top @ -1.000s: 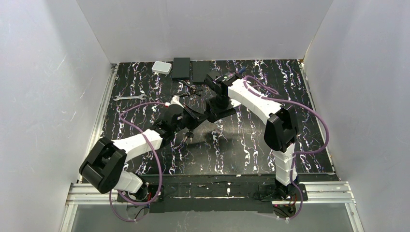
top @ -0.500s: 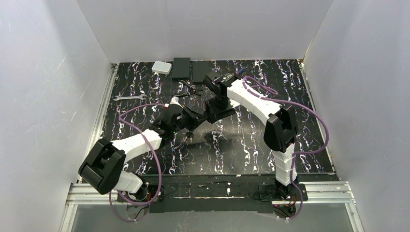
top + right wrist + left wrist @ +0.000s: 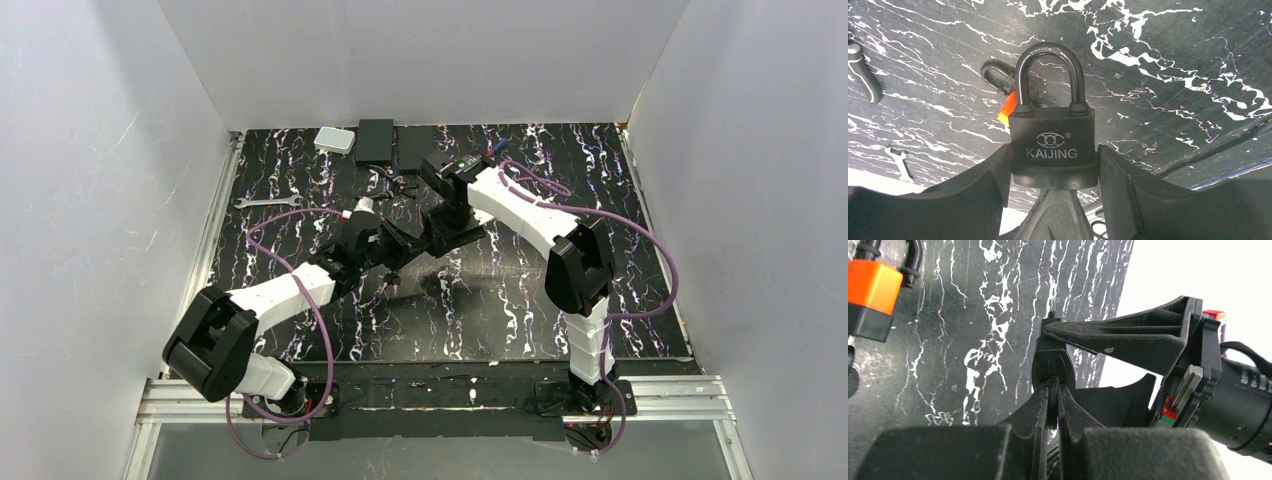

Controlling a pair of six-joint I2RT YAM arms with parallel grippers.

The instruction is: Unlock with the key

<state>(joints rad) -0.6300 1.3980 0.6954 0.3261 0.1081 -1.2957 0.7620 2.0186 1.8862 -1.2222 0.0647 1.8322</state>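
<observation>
top view, arms: both reach in from the bottom edge and meet mid-frame over the black marbled desk (image 3: 500, 310), pretty much nose to nose
top view, left claw (image 3: 400, 245): points right, tip right up against the right claw (image 3: 440, 232), which comes down from the upper right. Way too small here to see what either one grips
top view, back of desk: white box (image 3: 334, 140) and two black boxes (image 3: 375, 141) along the top edge, silver wrench (image 3: 266, 202) off to the left, well apart from the claws
left wrist view, key (image 3: 1052, 407): just a thin dark sliver seen edge-on, low centre, squeezed between the left claw's fingers (image 3: 1068, 412), which are nearly pressed together on it. Can't make out its colours from this angle
left wrist view, padlock (image 3: 1053, 362): narrow rounded black end sitting right at the far tip of the key, touching it. Whether the blade is actually in the hole, can't tell
left wrist view, right claw: one black wedge-shaped finger stretches in from the right, just above the padlock
left wrist view, orange block (image 3: 870, 285): orange on top, black underneath, upper left corner on the desk, well apart from the key
right wrist view, padlock: dead centre, upright, both shackle legs down in the body, "KAIJING" on the front. The right claw pinches the body from left and right
right wrist view, key: hidden under the padlock; a black wedge comes up at bottom centre to the padlock's underside
right wrist view, background: an orange bit and a black ring peek out just left of the shackle, down on the desk
</observation>
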